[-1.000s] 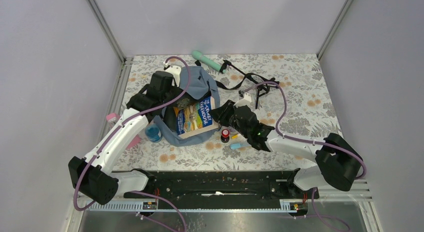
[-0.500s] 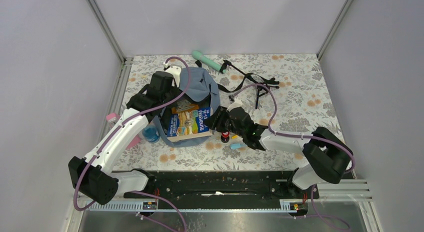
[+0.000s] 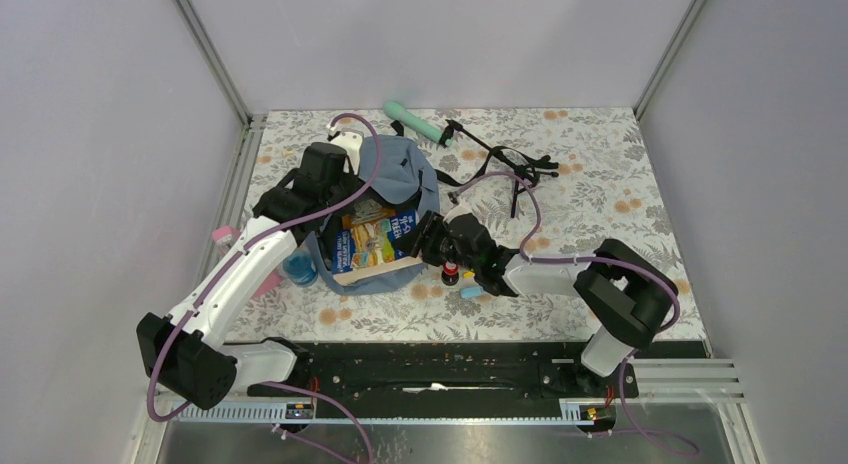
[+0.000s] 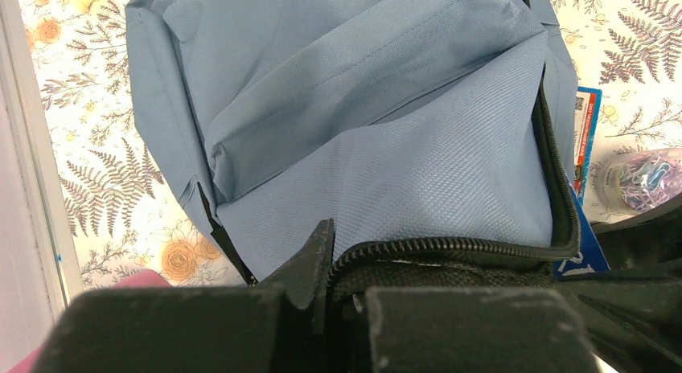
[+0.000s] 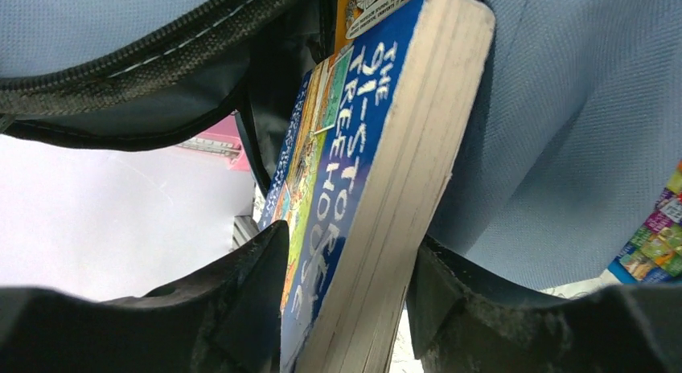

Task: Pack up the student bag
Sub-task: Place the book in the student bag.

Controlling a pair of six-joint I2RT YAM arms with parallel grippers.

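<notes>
Nearest the arm bases, a small red-capped bottle (image 3: 450, 273) stands on the floral table (image 3: 620, 214), just beside the right arm. Just past it, the right gripper (image 5: 347, 248) reaches into the mouth of the student bag (image 3: 395, 179). Its 2 jaws stand either side of a thick paperback book (image 5: 378, 148), 1 by the blue cover and 1 by the page edges. They sit very close to it, but I cannot tell whether they are pressing on it or only flanking it. The book is tilted and lies partly inside the opening, with its pale page edge showing on the near side.

The bag lies on the left-centre of the table, its mouth facing the near edge and its slate-blue fabric slumped. On its left side, the left gripper (image 4: 328, 256) is pinched together on the zipper edge of the opening and holds that lip raised. A clear tub of coloured paper clips (image 4: 643, 178) sits on the cloth beside the bag.

Beyond the bag, black straps (image 3: 505, 166) trail off to the right. At the far edge lies a teal cylinder (image 3: 412, 121).
</notes>
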